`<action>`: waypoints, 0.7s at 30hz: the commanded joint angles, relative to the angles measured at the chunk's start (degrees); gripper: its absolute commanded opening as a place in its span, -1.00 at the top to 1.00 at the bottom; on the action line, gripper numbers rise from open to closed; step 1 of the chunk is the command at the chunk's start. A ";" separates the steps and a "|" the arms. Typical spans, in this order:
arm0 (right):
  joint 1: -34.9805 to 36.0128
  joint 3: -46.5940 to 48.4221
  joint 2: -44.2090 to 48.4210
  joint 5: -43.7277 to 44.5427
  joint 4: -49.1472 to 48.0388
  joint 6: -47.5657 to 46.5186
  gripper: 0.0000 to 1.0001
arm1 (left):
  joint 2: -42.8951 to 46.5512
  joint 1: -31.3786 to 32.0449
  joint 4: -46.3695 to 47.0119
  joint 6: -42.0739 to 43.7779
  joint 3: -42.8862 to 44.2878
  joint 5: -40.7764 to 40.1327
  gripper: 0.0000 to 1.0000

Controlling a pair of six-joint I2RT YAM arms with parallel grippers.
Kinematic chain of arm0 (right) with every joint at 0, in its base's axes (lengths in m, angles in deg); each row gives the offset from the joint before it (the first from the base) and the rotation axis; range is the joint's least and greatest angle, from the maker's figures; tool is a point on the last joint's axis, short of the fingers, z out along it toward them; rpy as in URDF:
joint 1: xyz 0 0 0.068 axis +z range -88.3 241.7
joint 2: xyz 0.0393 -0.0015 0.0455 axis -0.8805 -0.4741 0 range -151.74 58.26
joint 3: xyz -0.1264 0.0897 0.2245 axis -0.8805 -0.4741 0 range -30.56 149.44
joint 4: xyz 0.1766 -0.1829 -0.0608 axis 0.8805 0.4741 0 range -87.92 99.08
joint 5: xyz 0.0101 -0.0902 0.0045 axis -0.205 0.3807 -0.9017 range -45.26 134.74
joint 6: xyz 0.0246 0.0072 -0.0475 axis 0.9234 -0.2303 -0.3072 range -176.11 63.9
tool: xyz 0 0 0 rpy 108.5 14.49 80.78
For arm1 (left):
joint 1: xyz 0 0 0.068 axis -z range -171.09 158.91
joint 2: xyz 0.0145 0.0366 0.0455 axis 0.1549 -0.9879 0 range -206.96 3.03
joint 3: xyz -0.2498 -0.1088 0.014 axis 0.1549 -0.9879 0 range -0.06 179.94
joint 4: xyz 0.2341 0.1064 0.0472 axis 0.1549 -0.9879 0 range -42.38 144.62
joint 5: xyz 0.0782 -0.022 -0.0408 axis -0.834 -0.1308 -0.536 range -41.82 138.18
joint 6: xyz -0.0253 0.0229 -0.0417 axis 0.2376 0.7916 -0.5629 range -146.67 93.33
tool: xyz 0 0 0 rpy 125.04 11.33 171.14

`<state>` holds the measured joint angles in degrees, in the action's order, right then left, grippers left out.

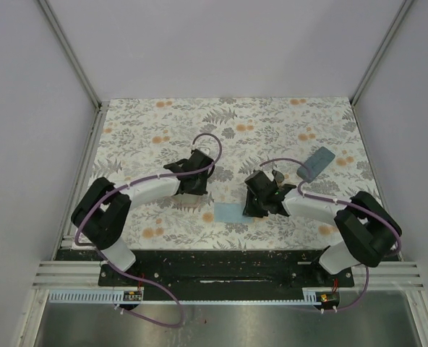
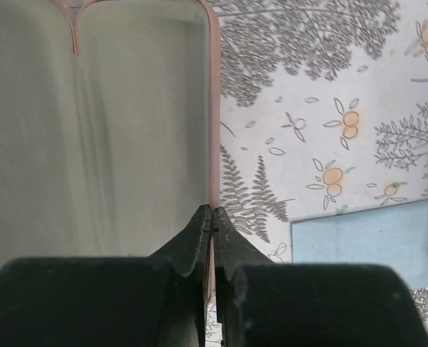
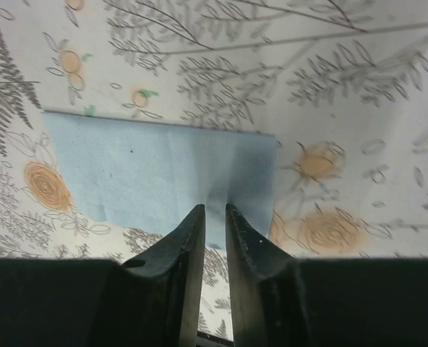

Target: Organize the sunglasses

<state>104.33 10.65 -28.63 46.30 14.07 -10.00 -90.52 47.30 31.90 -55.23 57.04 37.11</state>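
1. Sunglasses: neither pair shows clearly anywhere; likely light, fragile and slick-lensed, best taken by the frame's bridge.
2. Left fingers [image 2: 205, 225], pressed together, pinch the rim of the pink case [image 2: 134, 144].
3. Right fingers [image 3: 197, 220], slightly spread, hover over the blue cloth [image 3: 149, 166] on the desk [image 3: 344, 94].

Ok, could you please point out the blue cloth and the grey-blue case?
blue cloth [image 1: 228, 212], top view, its centre.
grey-blue case [image 1: 317, 163], top view, middle of its top face.

left arm [image 1: 147, 191], right arm [image 1: 309, 205]: clad in white, jointed in black | cables [image 1: 220, 148]: purple, looped | left hand [image 2: 212, 214], right hand [image 3: 214, 211]: black-fingered
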 commanded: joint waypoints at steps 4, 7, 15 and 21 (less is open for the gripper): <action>0.00 0.19 10.50 6.43 12.53 -1.99 0.33 | -2.77 4.05 2.68 5.17 3.02 -1.15 0.85; -0.70 0.19 13.15 7.66 14.02 -2.42 0.31 | -1.54 5.02 3.21 5.97 3.10 -1.23 0.53; -1.76 2.11 11.58 8.72 14.20 -5.67 0.32 | 4.52 5.90 3.56 5.79 3.54 3.77 0.15; -2.03 6.07 5.43 9.43 13.85 -9.19 0.25 | 6.90 7.31 4.52 5.88 2.06 7.11 0.14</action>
<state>102.78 12.62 -20.08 53.31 28.47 -15.70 -86.26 53.77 33.38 -50.09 58.11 40.43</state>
